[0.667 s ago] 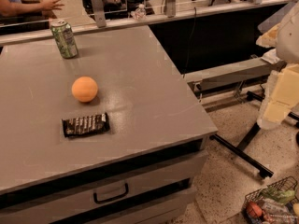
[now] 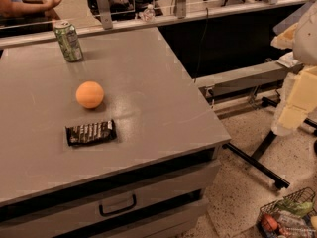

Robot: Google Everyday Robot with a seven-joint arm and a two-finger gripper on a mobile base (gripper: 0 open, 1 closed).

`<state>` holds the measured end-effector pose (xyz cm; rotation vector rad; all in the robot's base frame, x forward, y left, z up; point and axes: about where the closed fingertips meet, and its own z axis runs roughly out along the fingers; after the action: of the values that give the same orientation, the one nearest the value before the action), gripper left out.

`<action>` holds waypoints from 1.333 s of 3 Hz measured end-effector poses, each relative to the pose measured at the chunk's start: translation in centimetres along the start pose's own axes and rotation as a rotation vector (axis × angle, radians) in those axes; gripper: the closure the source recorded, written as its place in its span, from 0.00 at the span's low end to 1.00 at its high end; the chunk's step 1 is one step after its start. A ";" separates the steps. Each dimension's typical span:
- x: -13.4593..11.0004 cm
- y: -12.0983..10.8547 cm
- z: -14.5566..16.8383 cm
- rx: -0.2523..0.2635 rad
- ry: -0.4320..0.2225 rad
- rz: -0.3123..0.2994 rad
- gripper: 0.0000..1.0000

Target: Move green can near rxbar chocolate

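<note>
At 3 o'clock, off the right edge of the grey table, the cream-coloured gripper hangs pointing down over the floor, well apart from everything on top (open or closed, I cannot tell). Nearest on the table, the rxbar chocolate lies flat, dark and shiny, its pale lettering unreadable. Just beyond it sits an orange ball. The green can stands upright at 11 o'clock near the far edge, green-and-white patterned, silver-topped, well apart from the bar.

Single high view — angled down over table, jaws far right
</note>
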<state>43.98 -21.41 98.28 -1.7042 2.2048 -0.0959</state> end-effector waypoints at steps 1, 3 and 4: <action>-0.7 -2.4 0.6 0.021 -0.117 0.064 0.00; -10.6 -8.4 0.7 0.086 -0.520 0.249 0.00; -17.3 -10.5 0.2 0.120 -0.663 0.322 0.00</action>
<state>57.43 -7.81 104.93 -1.0813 1.8748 0.3585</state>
